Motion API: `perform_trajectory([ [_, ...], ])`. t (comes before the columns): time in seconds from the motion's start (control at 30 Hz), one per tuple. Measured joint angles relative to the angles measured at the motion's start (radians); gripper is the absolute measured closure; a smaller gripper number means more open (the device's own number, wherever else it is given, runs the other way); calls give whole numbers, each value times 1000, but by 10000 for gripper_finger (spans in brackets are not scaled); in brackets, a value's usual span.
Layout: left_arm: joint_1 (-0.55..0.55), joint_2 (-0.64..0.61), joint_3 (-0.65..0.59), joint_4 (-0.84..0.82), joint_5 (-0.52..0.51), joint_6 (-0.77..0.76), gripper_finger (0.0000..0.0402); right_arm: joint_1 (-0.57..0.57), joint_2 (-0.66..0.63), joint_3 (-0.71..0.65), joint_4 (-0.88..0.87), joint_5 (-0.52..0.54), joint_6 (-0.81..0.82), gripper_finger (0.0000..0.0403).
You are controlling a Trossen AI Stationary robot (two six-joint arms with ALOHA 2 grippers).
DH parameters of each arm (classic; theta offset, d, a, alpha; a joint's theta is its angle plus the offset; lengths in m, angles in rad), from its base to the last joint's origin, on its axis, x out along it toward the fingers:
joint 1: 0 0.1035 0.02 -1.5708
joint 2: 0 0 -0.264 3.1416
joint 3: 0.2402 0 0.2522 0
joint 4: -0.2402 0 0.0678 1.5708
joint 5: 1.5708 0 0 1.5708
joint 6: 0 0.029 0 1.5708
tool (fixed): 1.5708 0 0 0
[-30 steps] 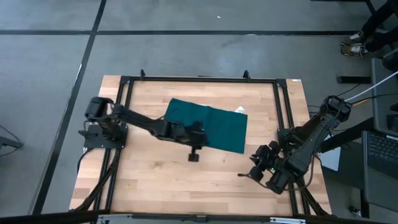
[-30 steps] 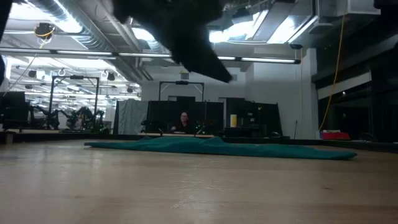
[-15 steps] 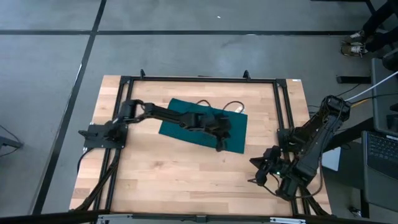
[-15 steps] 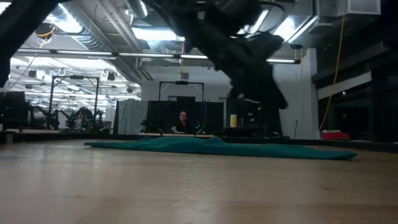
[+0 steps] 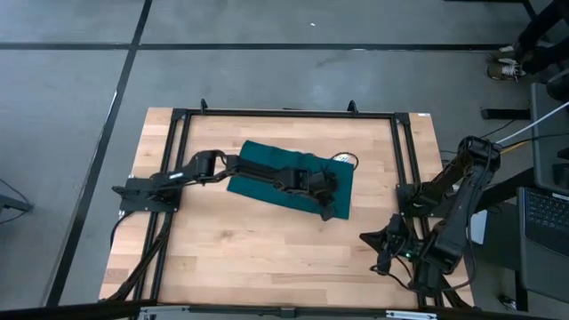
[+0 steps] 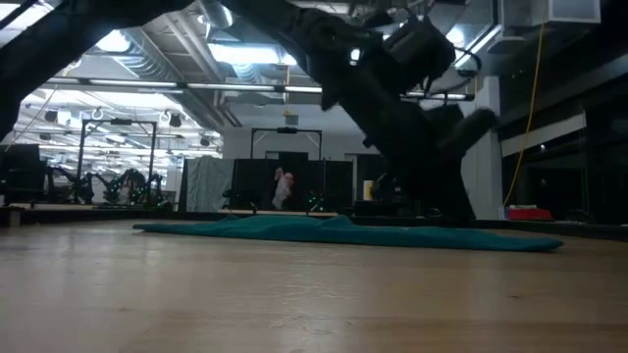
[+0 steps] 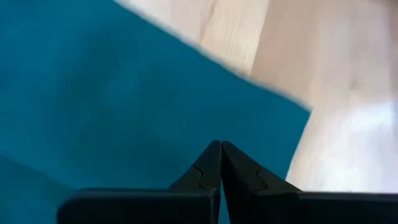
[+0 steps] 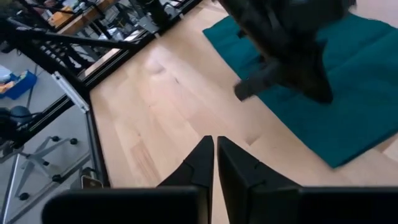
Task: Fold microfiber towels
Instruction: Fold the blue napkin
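Observation:
The dark teal microfiber towel (image 5: 293, 158) lies flat on the wooden table, midway between left and right, folded into a rectangle; it also shows in the low view (image 6: 294, 230). My left arm reaches across it from the left. My left gripper (image 5: 329, 212) is shut, slanting down over the towel (image 7: 124, 93) close to its near right corner (image 7: 298, 115). My right gripper (image 5: 382, 252) hangs shut above the table's near right part, well off the towel (image 8: 367, 81), with nothing between its fingers (image 8: 202, 155). My left gripper's shut fingertips (image 7: 211, 155) stand over the towel's top face just inside its near right corner, coming from the left and slanting down. I cannot tell whether they touch the cloth.
A black metal frame (image 5: 284, 113) runs around the table top. Bare wood (image 5: 267, 258) fills the near half of the table. In the low view a person (image 6: 283, 186) shows far off in the room behind.
My left gripper has swept from the towel's near edge toward the table's right edge, across the cloth, sinking and rolling as it went, and now stands at the near right corner. My right arm has drawn a little toward the near right corner and turned. The towel has stayed put.

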Motion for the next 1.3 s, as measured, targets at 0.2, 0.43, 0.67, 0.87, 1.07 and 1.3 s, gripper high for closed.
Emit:
perform_trajectory([
  [0.2, -32, 6, 0, -62, 50, -63, 399, -1, 0, 30, -1, 0, -63, 387],
  [0.43, -177, -1, -14, -197, 38, -63, 399, -1, 0, 60, 5, 25, -98, 395],
  [0.67, -378, -27, -77, -246, -24, -196, 399, -1, 0, 76, 55, 26, -133, 387],
  [0.87, -540, -172, -304, -271, -174, -449, 399, -8, 0, 76, 186, 20, -263, 392],
  [1.07, -689, -472, -694, -263, -475, -829, 400, -46, 1, 76, 267, -11, -359, 394],
  [1.3, -672, -810, -1006, -8, -656, -881, 397, -156, 2, 71, 266, -54, -431, 342],
])
